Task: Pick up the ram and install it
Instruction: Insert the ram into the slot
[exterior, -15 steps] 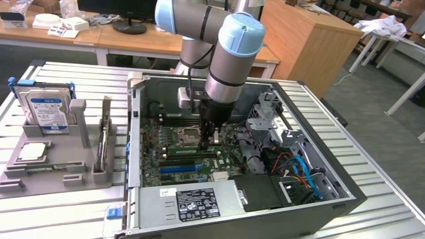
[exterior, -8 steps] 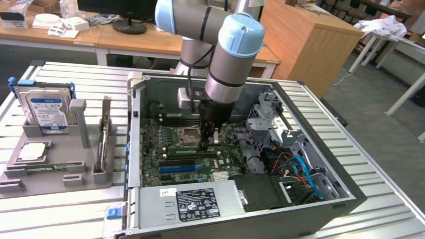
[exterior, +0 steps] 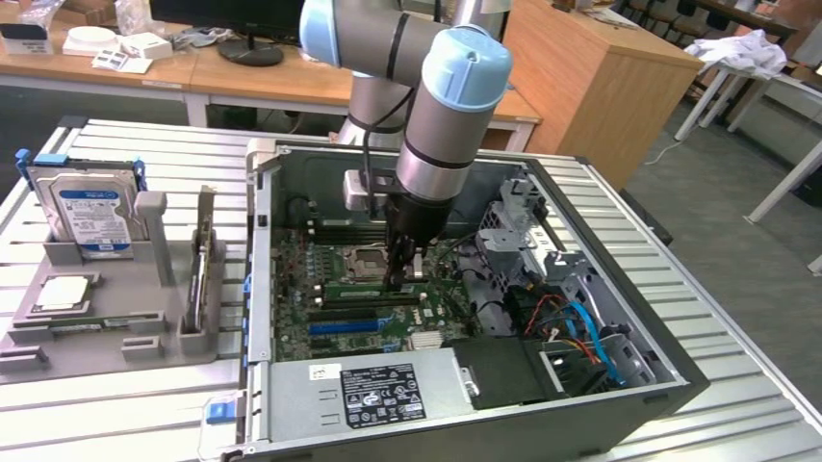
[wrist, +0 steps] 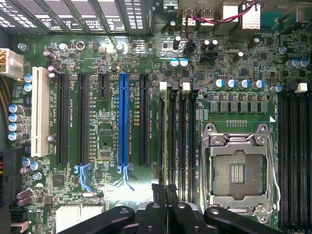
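The tool (exterior: 408, 275), closed tight on what is judged to be the ram (exterior: 370, 288), is held upright so the stick is presented edge-down just beneath it, along the memory slots (wrist: 178, 141).

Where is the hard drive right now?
The hard drive stands upright in the grey holder, at the exterior view's left, outside the open computer case.

open: above motherboard (exterior: 321, 289) | obstacles: drive cage (exterior: 521, 226), cables (exterior: 580, 327), power supply (exterior: 366, 390)
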You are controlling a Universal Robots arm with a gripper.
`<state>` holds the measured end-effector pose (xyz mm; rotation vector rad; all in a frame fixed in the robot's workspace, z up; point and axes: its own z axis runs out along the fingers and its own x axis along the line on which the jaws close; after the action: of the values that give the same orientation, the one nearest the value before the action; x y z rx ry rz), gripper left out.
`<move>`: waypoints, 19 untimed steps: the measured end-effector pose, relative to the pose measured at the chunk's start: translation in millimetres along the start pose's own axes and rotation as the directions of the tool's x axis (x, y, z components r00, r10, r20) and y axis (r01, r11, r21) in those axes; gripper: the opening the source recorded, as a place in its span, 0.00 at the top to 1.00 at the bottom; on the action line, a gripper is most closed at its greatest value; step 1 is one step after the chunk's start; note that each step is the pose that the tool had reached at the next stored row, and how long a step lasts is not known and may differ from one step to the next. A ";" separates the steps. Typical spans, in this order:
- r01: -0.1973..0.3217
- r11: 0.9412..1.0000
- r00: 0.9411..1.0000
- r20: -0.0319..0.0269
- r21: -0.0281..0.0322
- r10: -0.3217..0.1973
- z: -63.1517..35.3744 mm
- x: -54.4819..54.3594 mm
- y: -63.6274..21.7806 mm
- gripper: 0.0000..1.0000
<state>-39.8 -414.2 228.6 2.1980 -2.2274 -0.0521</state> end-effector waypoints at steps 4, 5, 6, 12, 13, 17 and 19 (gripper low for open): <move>0.002 1.000 1.000 0.000 0.000 -0.002 0.0 0.0 0.0 0.88; 0.003 1.000 1.000 0.000 0.000 -0.003 0.0 0.0 0.0 0.88; 0.005 1.000 1.000 0.000 0.000 -0.005 0.0 0.0 0.0 0.88; 0.016 1.000 1.000 0.000 0.000 -0.016 0.0 0.0 -0.1 0.88; 0.018 1.000 1.000 0.000 0.000 -0.018 0.0 0.0 -0.2 0.88; 0.023 1.000 1.000 0.000 0.000 -0.023 0.0 0.0 -0.3 0.88; 0.023 1.000 1.000 0.000 0.000 -0.023 0.0 0.0 -0.3 0.88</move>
<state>-39.5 -414.2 228.6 2.2231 -2.2020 -0.0522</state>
